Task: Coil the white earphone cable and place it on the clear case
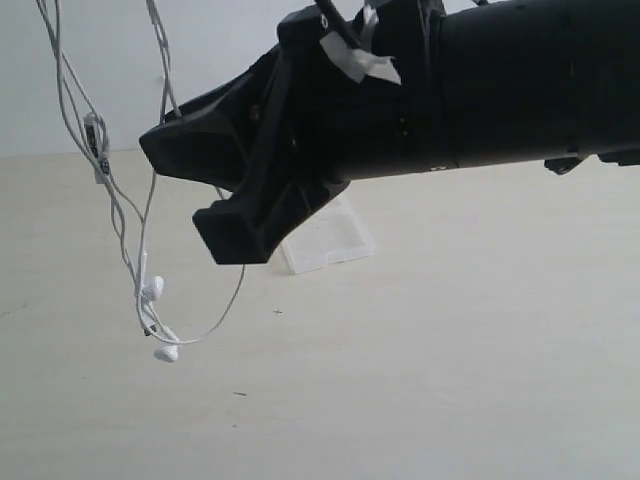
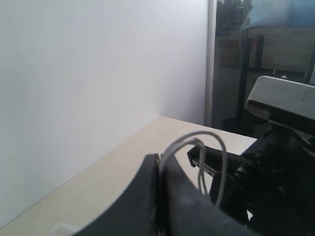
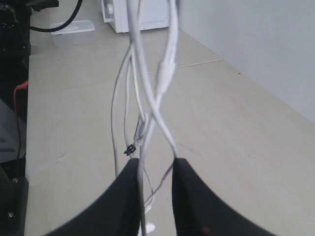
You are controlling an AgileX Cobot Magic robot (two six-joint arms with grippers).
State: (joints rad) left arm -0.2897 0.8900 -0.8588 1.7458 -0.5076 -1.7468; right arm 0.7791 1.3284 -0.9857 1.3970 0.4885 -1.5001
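The white earphone cable (image 1: 120, 215) hangs in several strands from above the frame at the upper left. Its inline remote (image 1: 97, 135) sits high and two earbuds (image 1: 153, 289) dangle well above the table. My left gripper (image 2: 158, 158) is shut on the cable, and loops of the cable (image 2: 197, 140) arch out of its tips. My right gripper (image 1: 180, 185) reaches in from the right, mostly closed. Strands of the cable (image 3: 147, 98) run between its fingers (image 3: 189, 196). The clear case (image 1: 335, 240) lies on the table behind the right gripper, partly hidden by it.
The pale wooden table (image 1: 450, 350) spreads below, with a white wall behind. In the right wrist view a translucent box (image 3: 74, 32) and a white appliance (image 3: 135, 12) stand far off. The other arm's black body (image 2: 280, 172) is close to the left gripper.
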